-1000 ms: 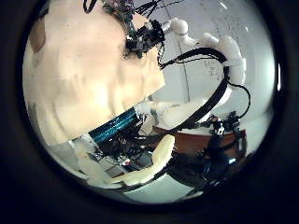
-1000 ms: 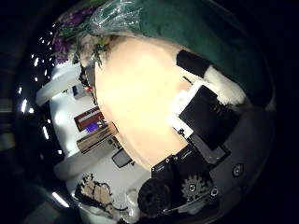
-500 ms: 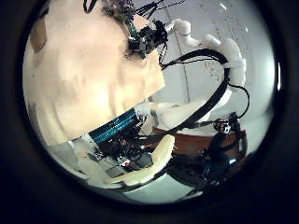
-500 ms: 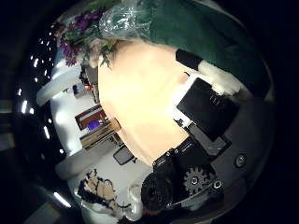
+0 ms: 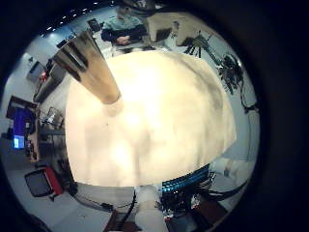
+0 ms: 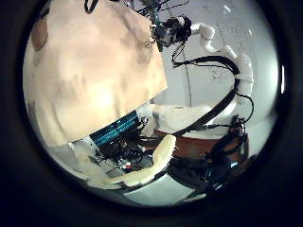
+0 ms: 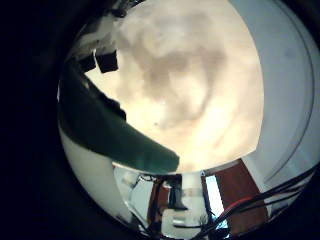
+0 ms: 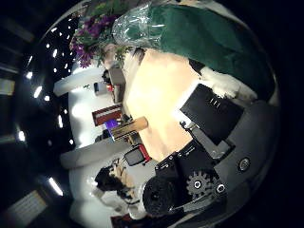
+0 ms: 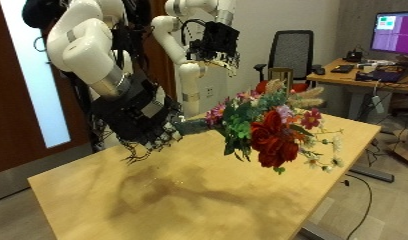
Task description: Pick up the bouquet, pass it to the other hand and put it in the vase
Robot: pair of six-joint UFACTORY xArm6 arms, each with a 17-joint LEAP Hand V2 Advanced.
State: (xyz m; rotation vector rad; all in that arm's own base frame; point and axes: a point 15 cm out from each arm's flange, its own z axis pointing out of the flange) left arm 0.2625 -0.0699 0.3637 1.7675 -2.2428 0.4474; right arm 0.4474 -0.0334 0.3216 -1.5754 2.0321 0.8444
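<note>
Red, pink and green, the paper-wrapped bouquet of flowers (image 9: pixel 273 126) hung above the pale wooden table (image 9: pixel 151 205), its stem clasped in the right hand's (image 9: pixel 148 125) curled fingers. The left hand (image 9: pixel 213 44) hovered high at the far side with relaxed fingers, holding nothing. The tall metallic vase (image 9: pixel 280 77) stood at the table's far edge behind the blooms.

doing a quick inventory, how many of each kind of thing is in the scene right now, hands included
bouquet: 1, held by the right hand
vase: 1, on the table
table: 1
hands: 2, the left hand holding nothing
total: 5

no readable text, labels or numbers
</note>
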